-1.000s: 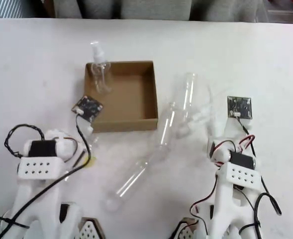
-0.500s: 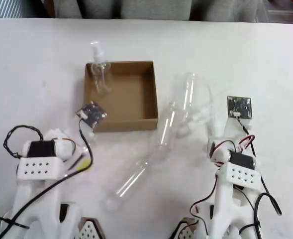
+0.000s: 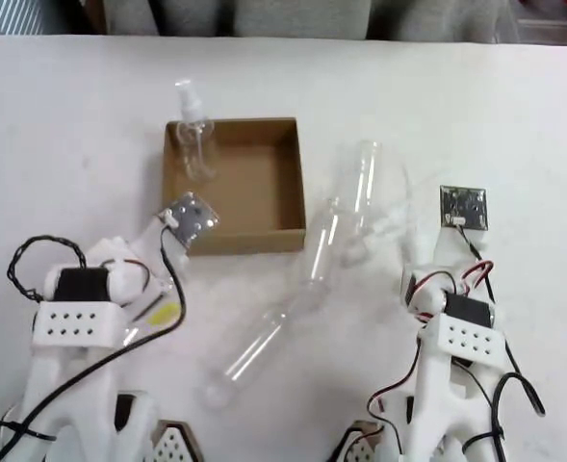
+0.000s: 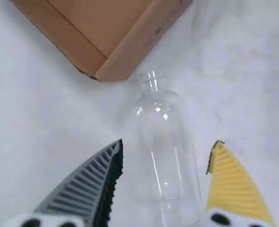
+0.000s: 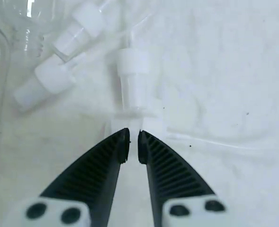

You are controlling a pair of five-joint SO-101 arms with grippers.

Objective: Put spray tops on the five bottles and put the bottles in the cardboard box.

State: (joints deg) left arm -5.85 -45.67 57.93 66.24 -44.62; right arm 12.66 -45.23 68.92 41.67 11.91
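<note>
Left arm (image 3: 76, 308) has swung its wrist nearer the cardboard box (image 3: 235, 239), whose near corner now lies just ahead; a capped bottle (image 3: 194, 144) rests at the far corner.

At the left wrist, the left gripper (image 4: 167, 144) is spread wide astride an uncapped bottle (image 4: 160, 109), probably lining up a grasp.

At the right wrist, the right gripper (image 5: 132, 142) is narrowed to a slit, with a spray top (image 5: 133, 78) at its tips, likely meant for that neck.

I have the left arm (image 3: 76, 322) stretched forward and angled inward, the left end effector (image 4: 167, 144) pointed down with its fingers spread wide. The right arm (image 3: 461, 337) extends straight ahead, the right end effector (image 5: 133, 142) held low, its fingers pinched almost together with a thin slit between them.
</note>
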